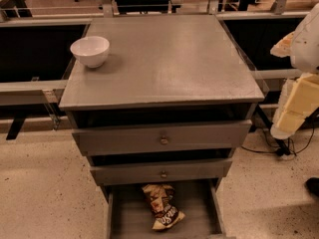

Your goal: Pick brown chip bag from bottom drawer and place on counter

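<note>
Your brown chip bag (pixel 163 206) lies crumpled in the open bottom drawer (pixel 195 210), at 6 o'clock below the counter (pixel 169 63); the gripper (pixel 295 108) hangs at 3 o'clock, well apart, and it is released. Expect the bag to be light, soft and slick: pinch it across the dark middle, gently, since chips likely crush, and land it away from the white bowl (pixel 90 50) at 10 o'clock

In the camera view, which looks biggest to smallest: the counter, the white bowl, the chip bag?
The counter is largest.
The white bowl and brown chip bag look alike, so unranked.
The gripper hangs right of the counter.
</note>
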### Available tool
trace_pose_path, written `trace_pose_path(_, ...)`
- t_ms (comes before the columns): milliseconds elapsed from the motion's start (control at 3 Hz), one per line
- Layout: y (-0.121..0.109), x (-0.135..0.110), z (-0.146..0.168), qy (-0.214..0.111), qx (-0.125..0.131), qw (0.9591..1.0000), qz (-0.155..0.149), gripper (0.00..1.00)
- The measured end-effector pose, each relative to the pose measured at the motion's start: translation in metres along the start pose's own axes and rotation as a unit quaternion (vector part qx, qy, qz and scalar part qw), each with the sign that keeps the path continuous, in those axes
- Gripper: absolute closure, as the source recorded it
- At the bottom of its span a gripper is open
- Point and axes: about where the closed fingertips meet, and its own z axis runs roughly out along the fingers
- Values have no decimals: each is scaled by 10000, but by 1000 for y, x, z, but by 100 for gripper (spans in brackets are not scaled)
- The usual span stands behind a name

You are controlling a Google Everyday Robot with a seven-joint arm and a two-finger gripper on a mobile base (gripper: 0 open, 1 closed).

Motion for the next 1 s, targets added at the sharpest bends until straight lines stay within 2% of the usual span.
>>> trace_pose_path(333, 1, 5, 8, 14, 58, 10000, 36, 0)
trace_pose_path(667, 34, 30, 40, -335, 88, 9990, 277, 0)
trace_pose_path(1000, 71, 75, 99, -586, -7, 9949, 822, 0)
